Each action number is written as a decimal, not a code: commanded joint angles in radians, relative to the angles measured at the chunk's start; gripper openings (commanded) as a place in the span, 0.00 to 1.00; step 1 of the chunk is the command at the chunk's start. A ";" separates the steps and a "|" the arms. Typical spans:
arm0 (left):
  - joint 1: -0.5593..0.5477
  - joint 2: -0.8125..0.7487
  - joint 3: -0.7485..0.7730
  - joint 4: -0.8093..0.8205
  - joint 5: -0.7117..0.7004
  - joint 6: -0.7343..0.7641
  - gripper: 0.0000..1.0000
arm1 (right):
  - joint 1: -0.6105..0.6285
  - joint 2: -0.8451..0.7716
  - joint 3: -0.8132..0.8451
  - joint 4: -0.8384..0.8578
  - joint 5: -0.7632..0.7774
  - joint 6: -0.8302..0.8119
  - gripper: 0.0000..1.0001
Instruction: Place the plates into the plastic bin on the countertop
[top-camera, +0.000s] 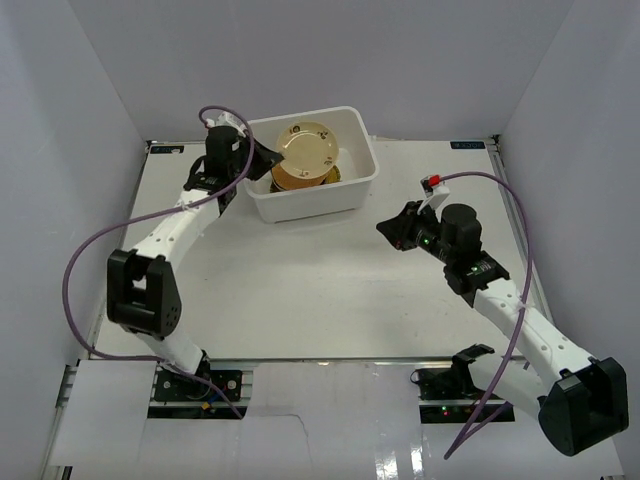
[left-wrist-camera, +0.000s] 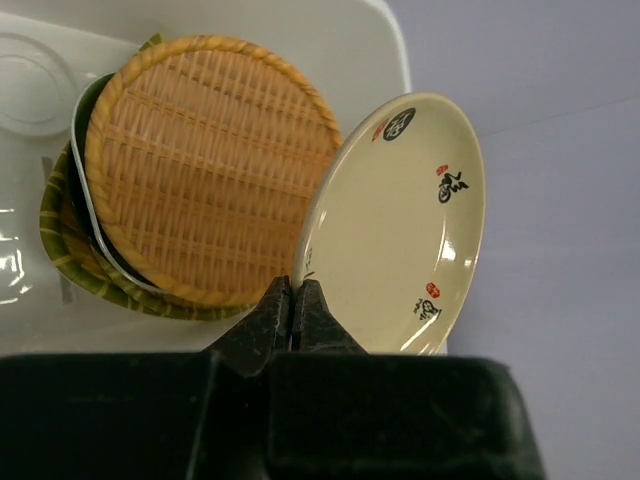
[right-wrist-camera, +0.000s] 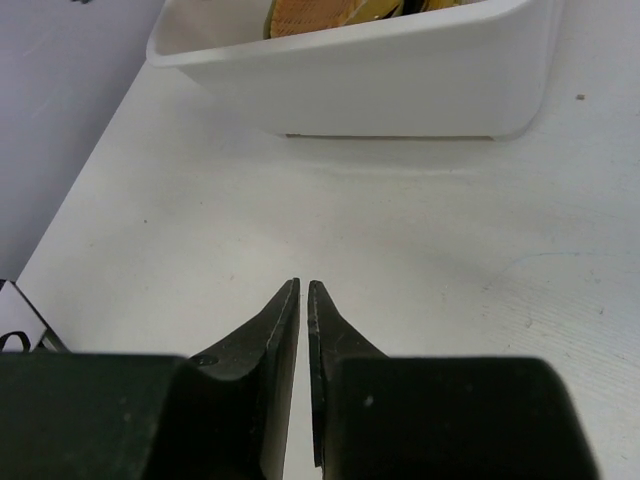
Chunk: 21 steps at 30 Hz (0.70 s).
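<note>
The white plastic bin (top-camera: 355, 187) stands at the back of the countertop (top-camera: 320, 300). Inside it lies a stack of plates, topped by an orange woven round tray (left-wrist-camera: 205, 165) over a green-rimmed dish (left-wrist-camera: 60, 235). My left gripper (left-wrist-camera: 293, 290) is shut on the rim of a beige plate (left-wrist-camera: 400, 225) with black and red marks, held tilted on edge above the bin; it shows in the top view (top-camera: 308, 148) too. My right gripper (right-wrist-camera: 303, 290) is shut and empty, high over the bare countertop in front of the bin (right-wrist-camera: 400, 70).
Pale grey walls (top-camera: 60, 120) enclose the countertop on three sides. A purple cable (top-camera: 75, 270) loops left of the left arm; another (top-camera: 515, 215) arcs over the right arm.
</note>
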 joint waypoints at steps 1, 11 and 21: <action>-0.003 0.085 0.124 0.033 -0.069 0.022 0.00 | -0.001 -0.039 -0.003 0.007 -0.019 -0.003 0.14; -0.013 0.350 0.321 -0.057 -0.010 0.065 0.18 | 0.004 -0.062 -0.008 -0.010 -0.006 -0.006 0.15; -0.013 0.319 0.372 -0.132 -0.014 0.149 0.98 | 0.008 -0.059 0.026 -0.007 -0.002 0.004 0.24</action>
